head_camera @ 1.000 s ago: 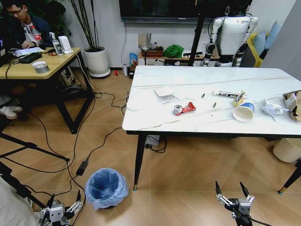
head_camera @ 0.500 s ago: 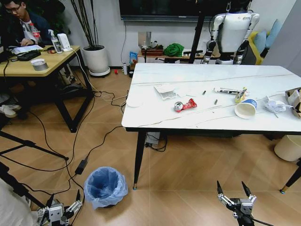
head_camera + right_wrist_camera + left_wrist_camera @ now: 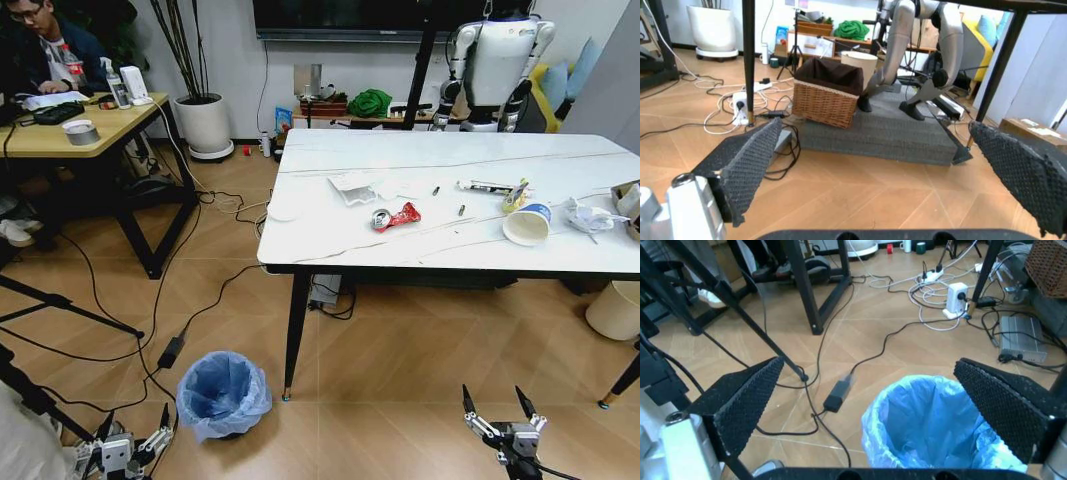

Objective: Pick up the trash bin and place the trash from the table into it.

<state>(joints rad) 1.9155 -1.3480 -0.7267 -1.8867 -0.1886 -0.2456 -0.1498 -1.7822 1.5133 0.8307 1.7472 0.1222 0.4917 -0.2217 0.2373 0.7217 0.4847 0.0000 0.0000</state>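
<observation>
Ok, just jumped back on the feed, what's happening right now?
Nothing is held yet. The left pincer hangs open low over the floor beside the blue-lined trash bin, which stands near the marble table's leg. The right pincer is open too, out over bare floor. The litter is on the table: crushed red can, paper cup, crumpled papers.

I see a wood floor (image 3: 400, 370) in a herringbone pattern, crossed by black cables (image 3: 170, 300). A wooden desk (image 3: 60, 135) stands at my left, with a white planter (image 3: 205, 128) against the pale wall (image 3: 225, 50). Farther back are a dark screen (image 3: 340, 18) and a wicker basket (image 3: 827, 97) on a grey mat (image 3: 887, 135).
</observation>
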